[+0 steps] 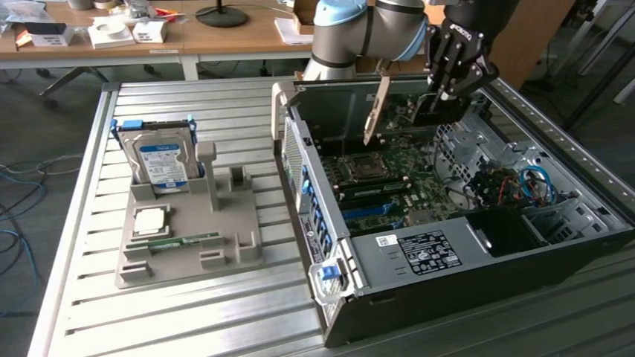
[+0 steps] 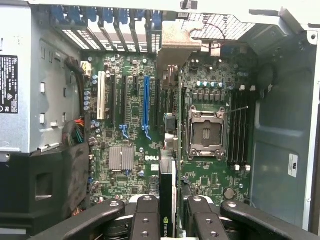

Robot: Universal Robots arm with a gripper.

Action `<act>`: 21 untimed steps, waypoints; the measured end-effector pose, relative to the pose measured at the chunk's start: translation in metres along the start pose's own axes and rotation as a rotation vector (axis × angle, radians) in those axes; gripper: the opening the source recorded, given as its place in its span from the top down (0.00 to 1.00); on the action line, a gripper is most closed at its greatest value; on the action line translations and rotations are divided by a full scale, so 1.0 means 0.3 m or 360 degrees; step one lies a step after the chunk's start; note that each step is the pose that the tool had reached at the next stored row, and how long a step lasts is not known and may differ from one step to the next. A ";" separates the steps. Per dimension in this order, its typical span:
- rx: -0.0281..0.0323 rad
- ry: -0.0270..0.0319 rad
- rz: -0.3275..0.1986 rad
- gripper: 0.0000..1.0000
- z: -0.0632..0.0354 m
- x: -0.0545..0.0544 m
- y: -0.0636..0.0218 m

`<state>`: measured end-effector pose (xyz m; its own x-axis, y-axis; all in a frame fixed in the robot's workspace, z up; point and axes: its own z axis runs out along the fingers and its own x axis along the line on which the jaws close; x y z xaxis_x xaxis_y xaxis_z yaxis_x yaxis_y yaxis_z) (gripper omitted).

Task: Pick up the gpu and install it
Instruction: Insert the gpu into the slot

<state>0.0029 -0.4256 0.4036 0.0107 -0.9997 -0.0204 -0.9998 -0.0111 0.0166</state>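
Note:
The gpu [image 1: 438,114] is a thin black card that hangs on edge over the open computer case [image 1: 417,256], well above the green motherboard [image 1: 382,178]. Its pale metal bracket strip [image 1: 374,111] points toward the case's rear wall. My gripper [image 1: 444,98] comes down from above and is shut on the card's top edge. In the wrist view the gpu [image 2: 167,187] runs edge-on between my fingers [image 2: 146,220], near the blue slot [image 2: 146,102] and beside the processor socket [image 2: 206,132]. My gripper [image 2: 168,222] clamps it from both sides.
On the slatted table at the exterior view's left, a grey holder [image 1: 184,238] carries a blue-labelled hard drive [image 1: 159,160], a processor chip [image 1: 150,221] and a green memory stick [image 1: 178,241]. The case's walls, drive bay [image 1: 506,227] and blue cables [image 1: 534,186] ring the motherboard.

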 end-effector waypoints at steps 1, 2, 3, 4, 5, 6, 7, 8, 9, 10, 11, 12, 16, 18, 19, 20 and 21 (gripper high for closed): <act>0.00000 0.00001 0.0002 0.74 0.000 0.000 0.000; 0.00000 0.00002 0.0002 0.74 0.000 0.000 0.000; 0.00000 0.00002 0.0003 0.74 0.000 0.000 0.000; 0.00000 0.00000 0.0003 0.74 0.001 0.000 0.000; 0.00001 -0.00001 0.0003 0.74 0.001 0.000 0.000; 0.00001 0.00000 0.0003 0.74 0.001 0.000 0.000; 0.00001 -0.00002 0.0004 0.74 0.001 0.000 0.000; 0.00002 -0.00004 0.0006 0.74 0.002 0.000 0.000; 0.00002 -0.00003 0.0010 0.74 0.002 0.000 0.000; 0.00002 -0.00002 0.0012 0.74 0.002 0.000 0.000; 0.00002 -0.00001 0.0013 0.74 0.002 0.000 0.000; 0.00002 -0.00002 0.0013 0.74 0.002 0.000 0.000; 0.00002 -0.00002 0.0013 0.74 0.002 0.000 0.000; 0.00004 -0.00009 0.0013 0.74 0.004 0.000 0.000; 0.00004 -0.00007 0.0013 0.74 0.006 0.000 0.000; 0.00003 -0.00003 0.0013 0.74 0.009 0.000 0.000; 0.00003 -0.00004 0.0013 0.74 0.012 0.000 0.000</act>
<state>0.0028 -0.4256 0.3998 0.0027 -0.9998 -0.0205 -0.9999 -0.0031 0.0165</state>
